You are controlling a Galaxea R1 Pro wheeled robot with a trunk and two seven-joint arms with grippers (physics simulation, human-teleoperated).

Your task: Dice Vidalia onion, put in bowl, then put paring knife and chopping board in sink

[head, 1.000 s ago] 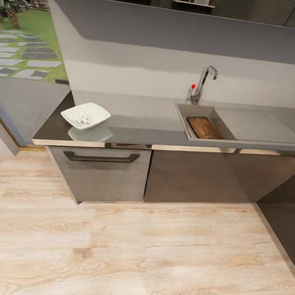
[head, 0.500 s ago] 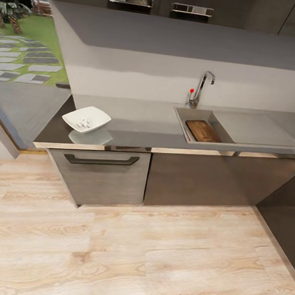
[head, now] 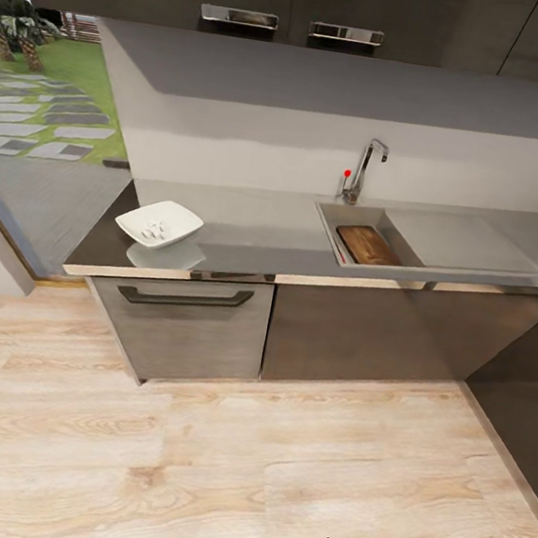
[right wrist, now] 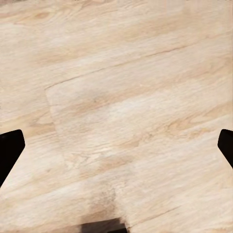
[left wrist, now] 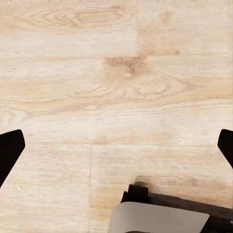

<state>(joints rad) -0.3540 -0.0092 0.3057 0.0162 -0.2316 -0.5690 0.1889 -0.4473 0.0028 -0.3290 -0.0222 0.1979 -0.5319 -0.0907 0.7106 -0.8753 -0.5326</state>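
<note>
While the chopping board [head: 367,244] lies in the sink [head: 331,209] and the bowl [head: 158,223] holds diced onion, both hands hang released, empty; only knife placement needs verification.

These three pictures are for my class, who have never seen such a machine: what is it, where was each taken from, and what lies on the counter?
It is a simulated wheeled robot with two arms. The big picture comes from its head camera, facing a kitchen. On the countertop stands a white bowl with small pale pieces inside. The chopping board lies in the sink, below the faucet. The other two pictures come from cameras at each wrist, looking down at the wooden floor. The left end effector and right end effector are both open and hold nothing.
</note>
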